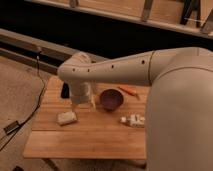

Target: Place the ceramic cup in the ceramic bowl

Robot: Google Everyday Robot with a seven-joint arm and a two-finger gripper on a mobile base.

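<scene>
The dark maroon ceramic bowl (111, 99) sits on the wooden table (90, 137), right of the middle. A small pale object (66, 118) lies at the front left; it looks like the ceramic cup on its side, though I cannot be sure. My gripper (83, 101) points down over the table, just left of the bowl and up and to the right of the pale object. The arm reaches in from the right and covers the table's right end.
A flat black phone (65, 90) lies at the back left, partly behind the arm. An orange item (129, 91) lies behind the bowl on the right. A white bottle-like item (132, 120) lies in front of the bowl. A cable (30, 112) runs across the floor on the left.
</scene>
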